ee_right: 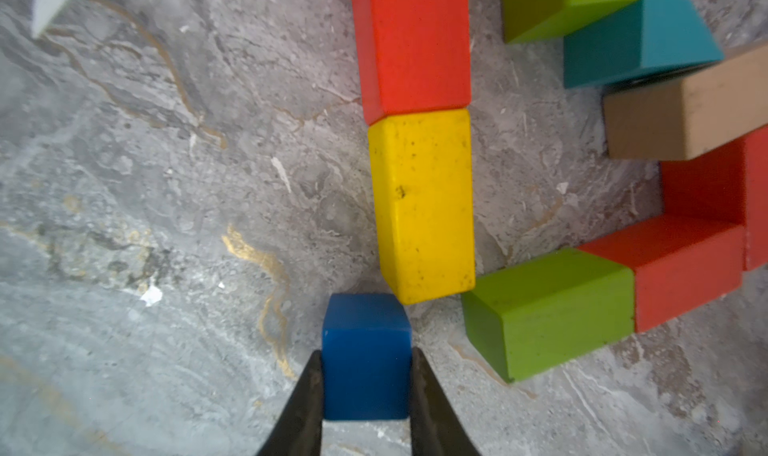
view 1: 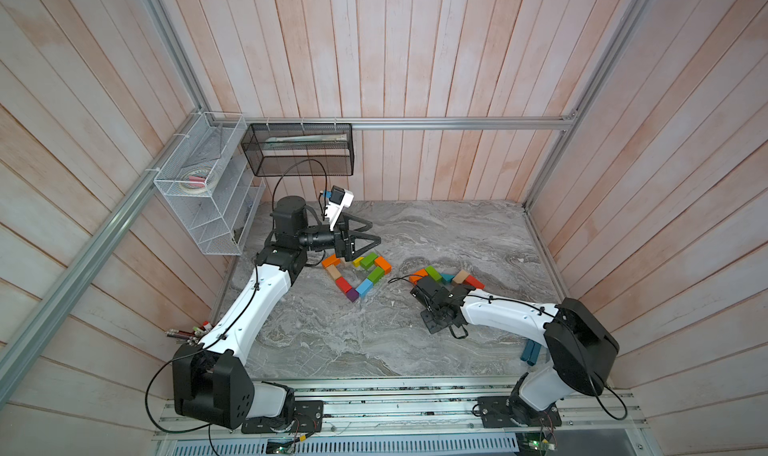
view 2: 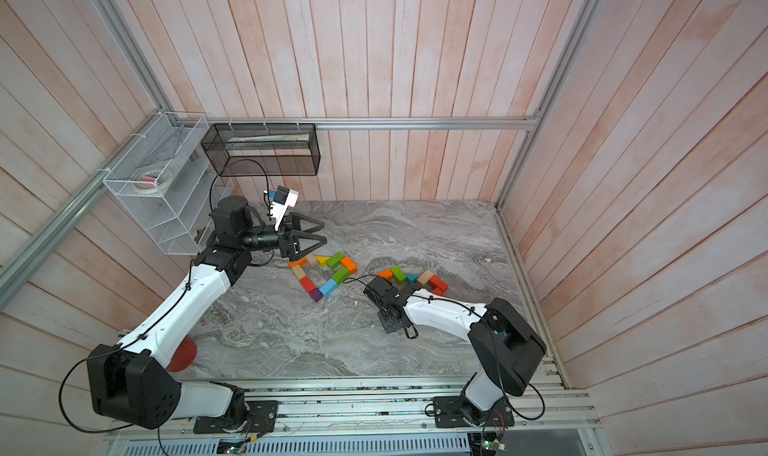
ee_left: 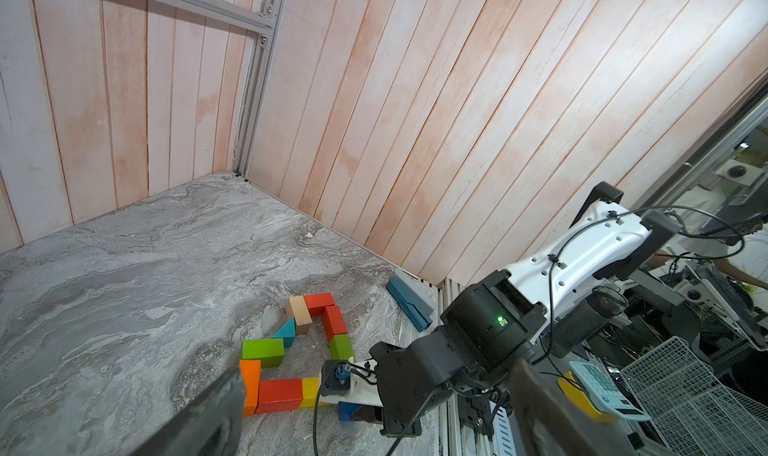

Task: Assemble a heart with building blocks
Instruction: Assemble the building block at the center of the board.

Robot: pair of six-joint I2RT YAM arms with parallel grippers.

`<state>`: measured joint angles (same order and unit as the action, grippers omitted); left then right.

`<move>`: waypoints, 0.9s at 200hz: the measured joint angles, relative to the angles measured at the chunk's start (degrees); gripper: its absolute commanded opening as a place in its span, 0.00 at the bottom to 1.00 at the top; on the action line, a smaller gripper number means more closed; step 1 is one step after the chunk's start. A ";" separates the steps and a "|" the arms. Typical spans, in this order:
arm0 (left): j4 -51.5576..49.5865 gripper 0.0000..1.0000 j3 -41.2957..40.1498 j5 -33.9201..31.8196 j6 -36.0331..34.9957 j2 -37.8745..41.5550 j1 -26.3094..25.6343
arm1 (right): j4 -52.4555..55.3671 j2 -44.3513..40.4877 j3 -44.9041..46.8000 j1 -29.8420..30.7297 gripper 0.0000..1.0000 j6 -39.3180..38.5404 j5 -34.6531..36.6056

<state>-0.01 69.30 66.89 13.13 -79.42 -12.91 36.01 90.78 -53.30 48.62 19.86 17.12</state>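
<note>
A closed ring of building blocks (view 1: 357, 275) lies on the marble table (view 1: 332, 341) in both top views, in orange, tan, red, purple, blue, green and yellow. My left gripper (view 1: 372, 233) hovers open just behind that ring, with nothing between its fingers. To the right lies a second group (view 1: 451, 277). The right wrist view shows my right gripper (ee_right: 365, 352) shut on a blue cube (ee_right: 365, 329), whose far corner meets the end of a yellow brick (ee_right: 422, 204). A red brick (ee_right: 415, 42) continues that line. A green brick (ee_right: 548, 312) and red bricks (ee_right: 685, 267) lie beside it.
Long dark-blue bars (view 1: 532, 352) lie by the right wall near the right arm's base. A white wire rack (view 1: 208, 184) and a black mesh basket (view 1: 299, 148) hang at the back left. A red round object (view 2: 183, 354) sits under the left arm.
</note>
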 measured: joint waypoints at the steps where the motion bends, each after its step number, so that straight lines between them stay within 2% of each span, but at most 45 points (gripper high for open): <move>1: 0.00 1.00 0.00 0.00 0.00 0.00 -0.02 | 0.07 0.00 -0.02 0.00 0.19 0.00 0.02; 93: 0.00 1.00 0.00 0.15 0.00 0.00 -0.02 | 2.29 3.32 -2.91 -0.07 0.18 -0.68 4.92; 180: 0.00 1.00 0.00 0.15 0.00 0.00 -0.02 | 3.26 3.32 -2.97 -0.57 0.30 -2.36 5.40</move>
<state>-0.01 69.30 67.05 13.13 -79.42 -12.93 39.27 94.11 -56.27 48.05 17.50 22.52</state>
